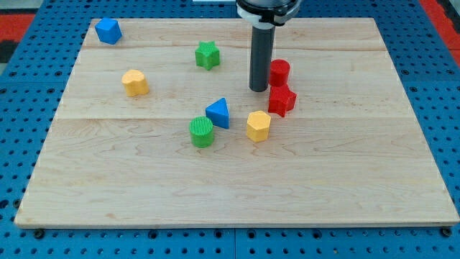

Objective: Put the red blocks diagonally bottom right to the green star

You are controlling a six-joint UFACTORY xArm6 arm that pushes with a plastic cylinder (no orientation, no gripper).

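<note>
The green star (207, 55) lies near the view's top, left of centre. A red cylinder (279, 72) and a red star-like block (282, 101) sit close together to its right and lower, the cylinder just above the other. My tip (259, 88) stands just left of both red blocks, level with the gap between them and close to touching them. The rod rises from the tip to the view's top.
A blue triangle (218, 113), a green cylinder (203, 132) and a yellow hexagon (259, 126) cluster below my tip. A yellow block (134, 83) lies at the left, a blue block (108, 31) at the top-left corner. The wooden board (345, 180) rests on a blue pegboard.
</note>
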